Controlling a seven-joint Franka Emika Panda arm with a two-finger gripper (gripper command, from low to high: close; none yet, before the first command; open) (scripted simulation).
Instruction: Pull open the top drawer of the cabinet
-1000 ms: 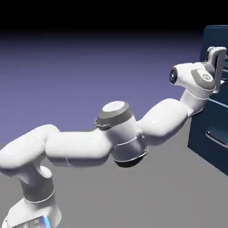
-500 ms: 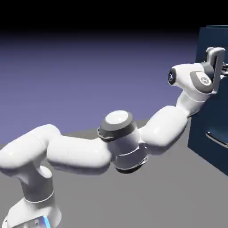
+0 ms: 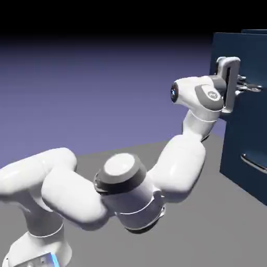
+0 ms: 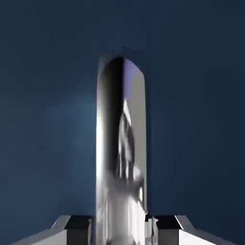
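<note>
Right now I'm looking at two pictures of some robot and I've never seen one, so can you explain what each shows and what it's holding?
The white machine is a jointed robot arm with a two-finger gripper at its end. The exterior view is taken from beside it: the arm reaches toward a dark blue cabinet, whose top drawer stands pulled out past the lower drawer. The hand view looks along the gripper at a drawer front. The shiny upright bar there is the top drawer's handle, with the finger tips closed on it from both sides.
</note>
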